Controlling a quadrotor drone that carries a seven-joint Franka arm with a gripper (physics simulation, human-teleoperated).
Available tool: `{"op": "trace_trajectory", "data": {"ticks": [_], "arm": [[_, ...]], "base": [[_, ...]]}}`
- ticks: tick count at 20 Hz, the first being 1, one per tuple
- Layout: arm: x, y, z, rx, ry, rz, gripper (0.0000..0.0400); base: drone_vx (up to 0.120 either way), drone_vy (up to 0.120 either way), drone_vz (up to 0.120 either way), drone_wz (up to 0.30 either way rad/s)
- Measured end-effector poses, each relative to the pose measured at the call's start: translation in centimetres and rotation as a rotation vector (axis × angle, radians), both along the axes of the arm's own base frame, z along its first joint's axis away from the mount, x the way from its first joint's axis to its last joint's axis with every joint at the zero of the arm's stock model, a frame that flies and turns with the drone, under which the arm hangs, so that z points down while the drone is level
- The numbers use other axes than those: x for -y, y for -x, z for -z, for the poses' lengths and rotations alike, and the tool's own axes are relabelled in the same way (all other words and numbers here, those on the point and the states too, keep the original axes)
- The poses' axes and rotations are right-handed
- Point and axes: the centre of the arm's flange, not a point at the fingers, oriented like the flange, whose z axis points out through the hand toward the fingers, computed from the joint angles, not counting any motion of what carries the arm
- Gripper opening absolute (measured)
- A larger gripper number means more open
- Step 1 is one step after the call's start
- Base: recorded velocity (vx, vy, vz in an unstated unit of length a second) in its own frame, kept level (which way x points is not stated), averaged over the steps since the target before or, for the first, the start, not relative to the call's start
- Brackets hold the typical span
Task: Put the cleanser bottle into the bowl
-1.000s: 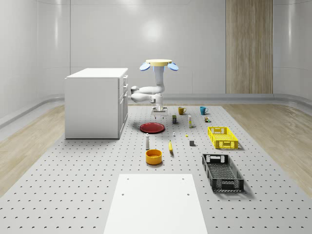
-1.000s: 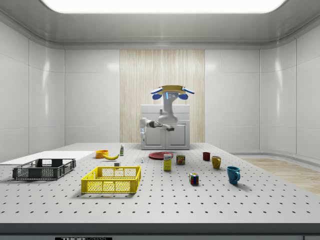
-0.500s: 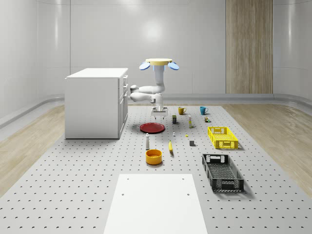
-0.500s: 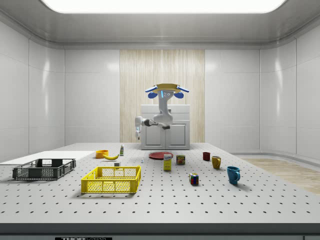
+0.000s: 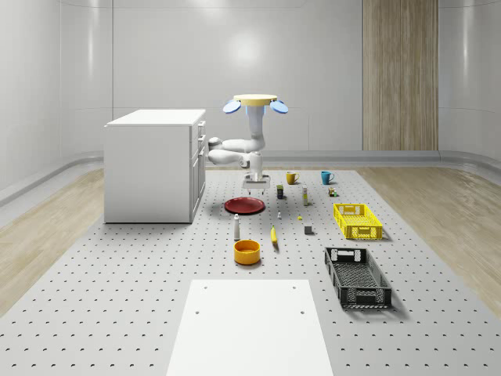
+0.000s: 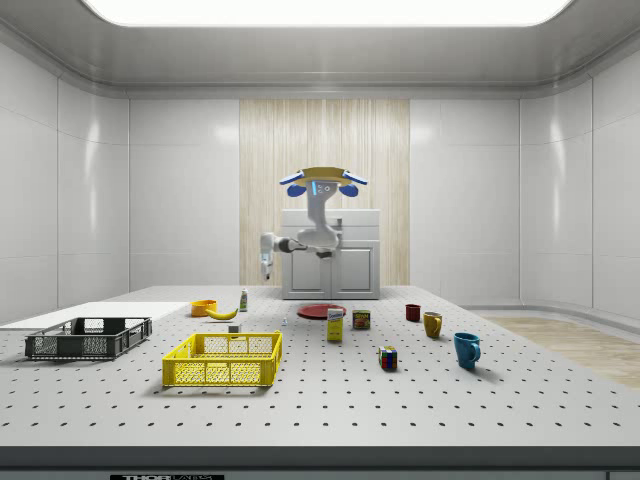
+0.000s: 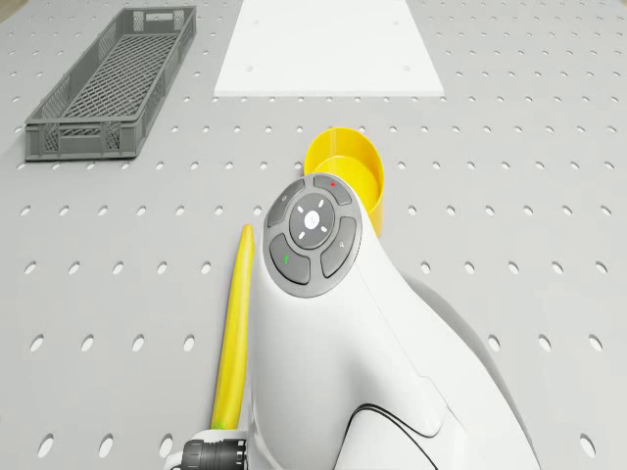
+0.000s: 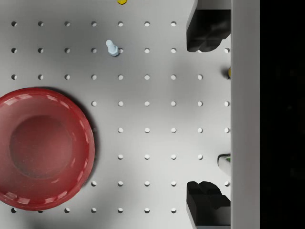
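The counter (image 5: 117, 313) carries everything; the drone (image 5: 254, 103) hovers over its far part, pincer (image 5: 255, 185) open and empty above bare counter beside the red plate (image 5: 244, 205). The orange bowl (image 5: 246, 251) sits nearer. Just behind it stands the cleanser bottle (image 5: 236, 226), upright, probably light, rigid and slick; grip its body midway.

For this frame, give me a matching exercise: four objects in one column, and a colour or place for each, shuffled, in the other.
Things:
1. bowl
2. plate
3. cleanser bottle
4. long crate

Descriptions:
A. red, flat on the table beside the cabinet
B. black mesh, nearest the whole-scene camera
C. orange-yellow, next to the banana
D. white, upright between plate and bowl

Pairs: 1-C, 2-A, 3-D, 4-B

The drone hovers above the table, its open claw hanging near the plate.
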Motion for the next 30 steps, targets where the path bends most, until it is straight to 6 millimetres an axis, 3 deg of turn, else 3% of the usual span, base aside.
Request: {"op": "trace_trajectory", "data": {"ticks": [25,30], "arm": [[0.0,0.0,0.0,0.0,0.0,0.0,0.04],[-1.1,0.0,0.0,0.0,0.0,0.0,0.04]], "base": [[0.12,0.0,0.0,0.0],[0.008,0.0,0.0,0.0]]}}
